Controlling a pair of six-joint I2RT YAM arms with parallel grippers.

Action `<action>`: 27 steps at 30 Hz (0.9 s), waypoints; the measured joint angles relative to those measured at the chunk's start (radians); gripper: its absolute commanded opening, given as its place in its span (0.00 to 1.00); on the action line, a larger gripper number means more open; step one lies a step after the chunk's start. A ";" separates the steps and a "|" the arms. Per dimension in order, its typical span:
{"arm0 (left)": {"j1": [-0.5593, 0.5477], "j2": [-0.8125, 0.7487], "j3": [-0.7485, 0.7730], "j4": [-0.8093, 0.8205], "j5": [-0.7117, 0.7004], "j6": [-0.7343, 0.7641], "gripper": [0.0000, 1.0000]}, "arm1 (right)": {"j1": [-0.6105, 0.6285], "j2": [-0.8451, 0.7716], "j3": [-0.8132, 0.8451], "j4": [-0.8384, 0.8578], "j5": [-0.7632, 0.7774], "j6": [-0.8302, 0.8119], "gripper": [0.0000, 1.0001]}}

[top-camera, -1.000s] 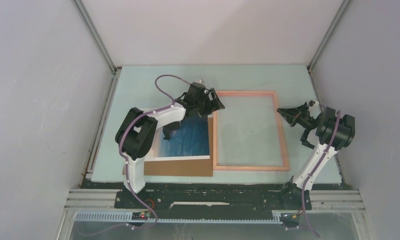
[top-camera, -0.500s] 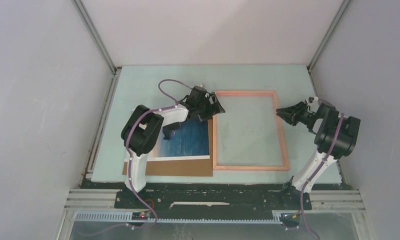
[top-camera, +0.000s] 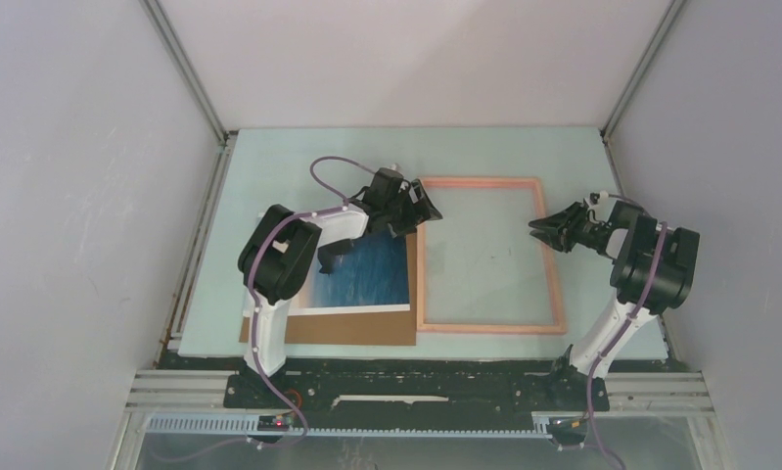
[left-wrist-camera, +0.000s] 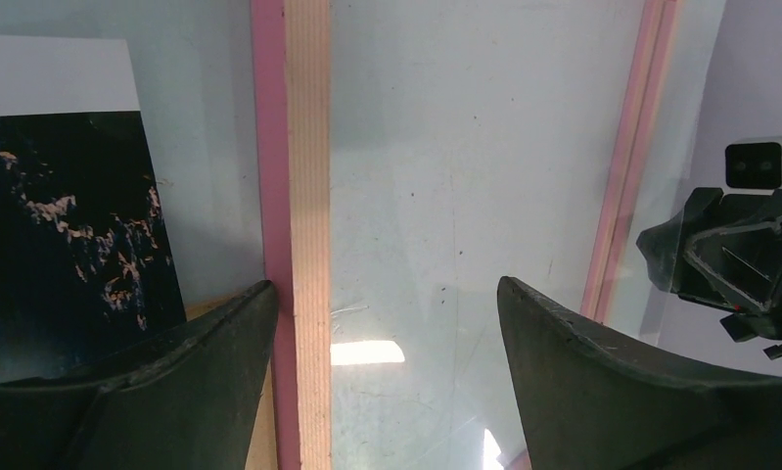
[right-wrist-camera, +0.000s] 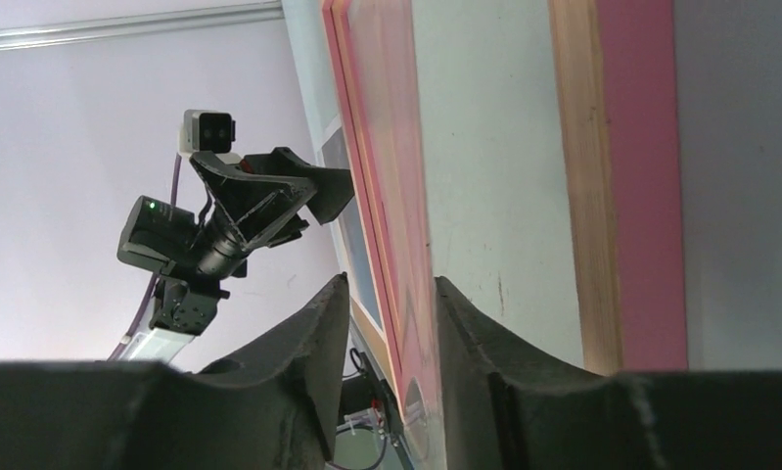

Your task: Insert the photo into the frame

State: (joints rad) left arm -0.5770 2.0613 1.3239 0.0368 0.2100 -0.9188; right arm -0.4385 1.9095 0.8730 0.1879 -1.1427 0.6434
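The photo (top-camera: 362, 272) lies flat and face up at the left of the desk (top-camera: 299, 157), partly over a brown cardboard sheet (top-camera: 347, 330), with its right edge just beside the left rail of the frame (top-camera: 484, 182). It is not yet in the frame.

The left claw (top-camera: 424, 204) hangs with its jaws wide apart astride that left rail near the far corner, gripping nothing. The right claw (top-camera: 541, 231) sits at the right rail with its jaws partly apart, and nothing is visibly clamped between them.

The photo looks like a thin paper print: very light, limp, easy to crease, and probably hard to get a finger under where it lies flush on the cardboard. The best hold is likely a shallow pinch on the white border at a corner or at the right edge (the printed face would show marks). It probably needs sliding or peeling up rather than a pull from the middle.

The frame looks stiff and light, with a smooth see-through middle that could be slippery. It should be held only by a rail, and one claw may need to steady it while the print goes in.
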 measured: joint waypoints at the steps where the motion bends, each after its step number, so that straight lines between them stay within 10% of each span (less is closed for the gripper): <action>1: 0.000 0.000 0.000 0.002 0.001 0.000 0.86 | 0.002 0.000 0.002 0.001 -0.002 0.000 0.43; 27: 0.000 0.000 0.000 0.006 0.002 -0.007 0.86 | 0.062 0.039 0.091 0.039 -0.034 0.008 0.00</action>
State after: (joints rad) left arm -0.5774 2.0613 1.3239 0.0433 0.2123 -0.9260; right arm -0.3767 1.9488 0.9642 0.2268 -1.1763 0.6518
